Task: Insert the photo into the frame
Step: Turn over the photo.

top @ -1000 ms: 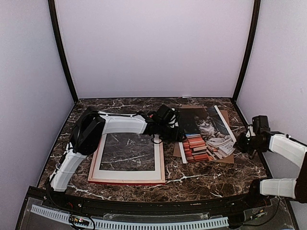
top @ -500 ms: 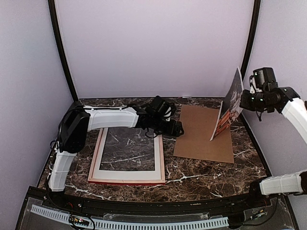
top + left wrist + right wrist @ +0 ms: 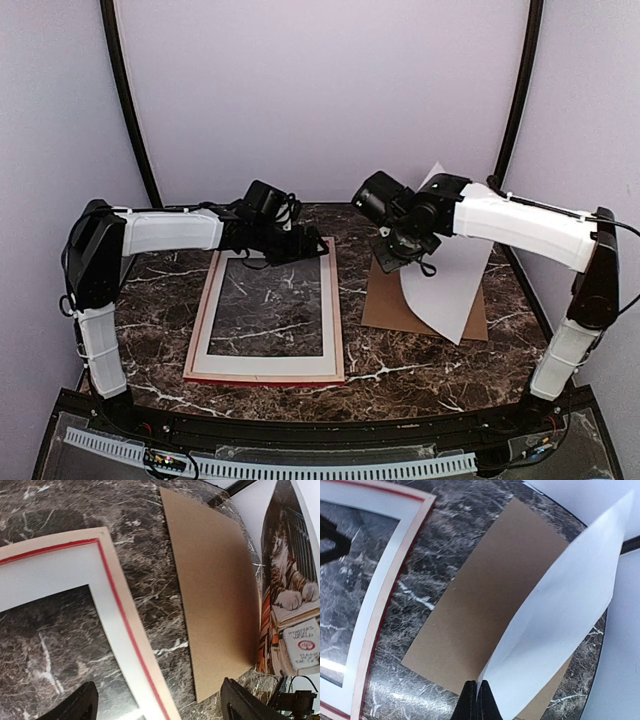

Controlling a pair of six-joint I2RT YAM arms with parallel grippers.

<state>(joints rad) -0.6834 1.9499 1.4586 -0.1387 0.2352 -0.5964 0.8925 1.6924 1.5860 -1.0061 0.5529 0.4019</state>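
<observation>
Brown cardboard sheet (image 3: 392, 305) lies flat on the dark marbled surface (image 3: 420, 370), right of the frame (image 3: 337, 330) and apart from it, with a strip of bare marble between them. The frame lies flat too, its pale pinkish wood side up with a thin red line along the inner edge. A white mat (image 3: 215, 335) sits inside it, and the marble shows through the mat's opening.

My right hand (image 3: 398, 252) reaches in over the far end of the cardboard. Its fingers are pressed together on one edge of the photo (image 3: 450, 275). From above, the photo shows me its blank white back. It hangs curved off my grip and slopes down over the cardboard, and I cannot tell whether its lower corner touches. My left wrist view catches the printed side, a cat lying on stacked books.

My left hand (image 3: 308, 247) is over the frame's far right corner. Its fingers (image 3: 75, 707) are spread wide apart with nothing between them but the frame's edge and marble below. It does not touch the frame.
</observation>
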